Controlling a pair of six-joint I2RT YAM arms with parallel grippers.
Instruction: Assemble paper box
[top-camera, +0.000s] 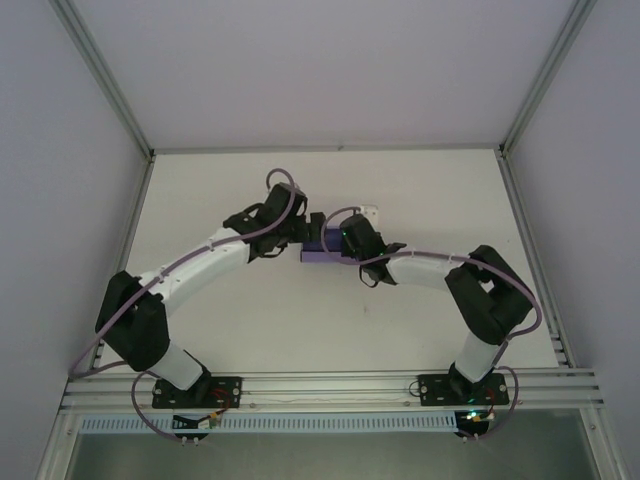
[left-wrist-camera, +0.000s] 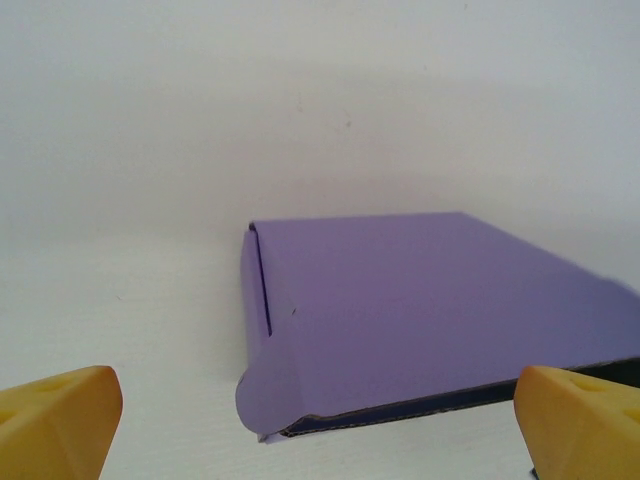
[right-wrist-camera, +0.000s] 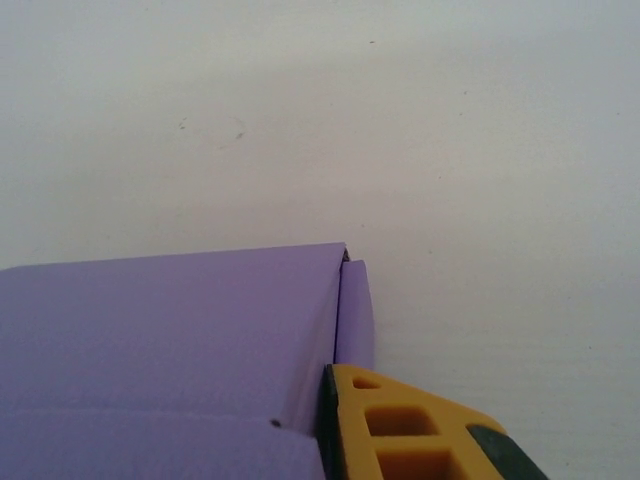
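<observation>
From above, the arms hide most of the box (top-camera: 318, 256). The right wrist view cuts it off left and below; the right finger (right-wrist-camera: 400, 435) is cropped too.

Straight ahead of the left gripper (left-wrist-camera: 318, 430) the paper box (left-wrist-camera: 420, 310) lay flat and blocked the way, its near edge reaching across most of the gap between the wide-spread fingers (left-wrist-camera: 60, 420). To the left of that gripper and beyond the box, bare table (left-wrist-camera: 150, 150) lay free. The right gripper (top-camera: 345, 240) had one finger (right-wrist-camera: 400, 430) just beside the box's end flap, so its left was barred, while ahead and to its right the table was open. Seen from above, both grippers crowded the box from opposite sides, with free table behind each, out to the enclosure walls (top-camera: 60, 150).
</observation>
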